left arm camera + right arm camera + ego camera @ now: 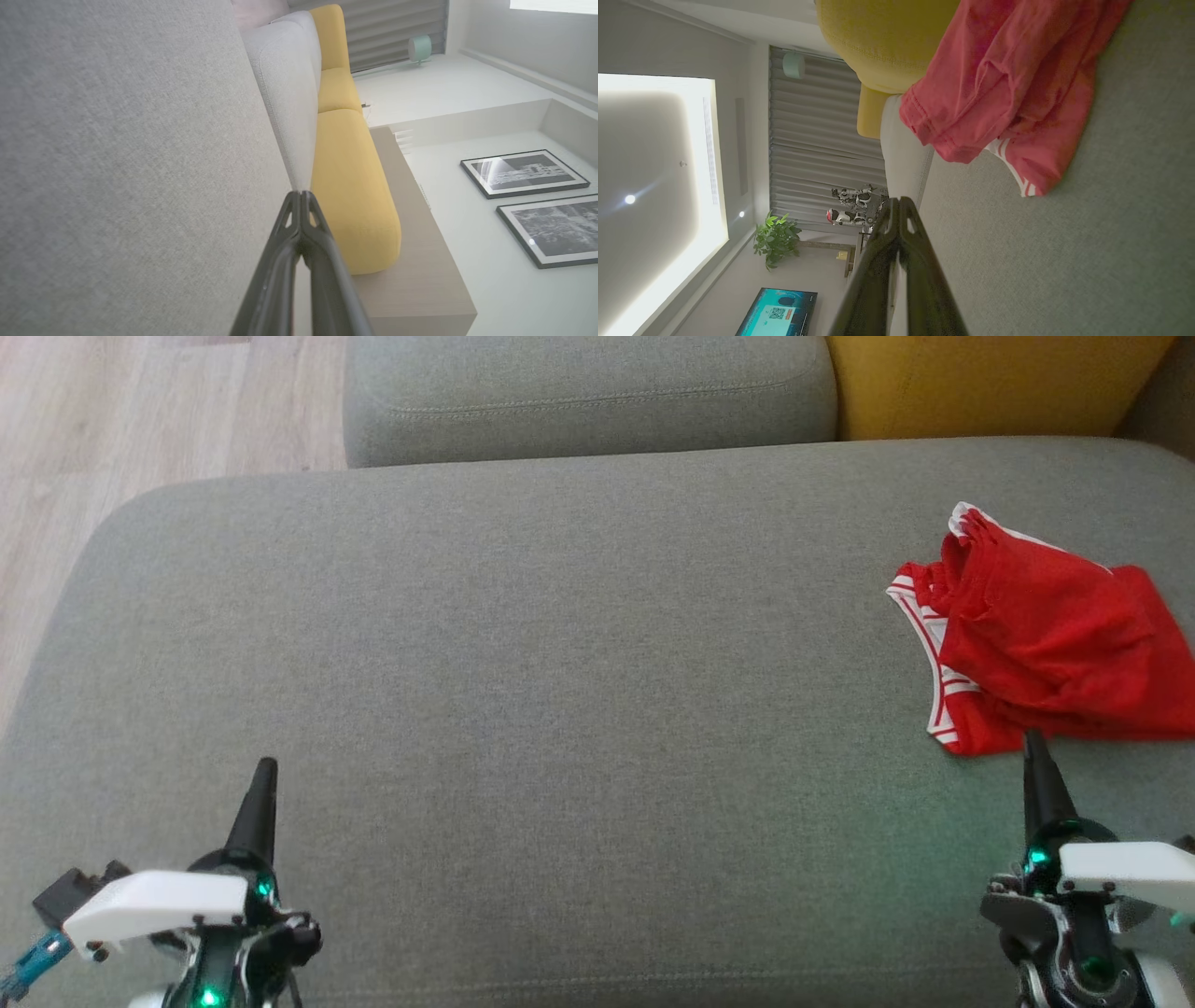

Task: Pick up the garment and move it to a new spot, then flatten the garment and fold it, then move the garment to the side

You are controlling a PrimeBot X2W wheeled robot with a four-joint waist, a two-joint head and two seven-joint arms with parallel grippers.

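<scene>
- I find the red shorts [1046,639] crumpled at the right of the grey seat [560,644].
- Left gripper [266,767]: near left, fingers pressed together, empty.
- Right gripper [1033,739]: closed, empty, its tip just beside the shorts' near edge.

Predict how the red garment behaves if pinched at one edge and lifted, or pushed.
Probably floppy: the red garment lies crumpled in soft folds, so it should drape and unfold from a pinch. Likely light, since the fabric looks thin. If pushed, it would probably bunch up rather than slide cleanly on the textured grey cushion.
</scene>
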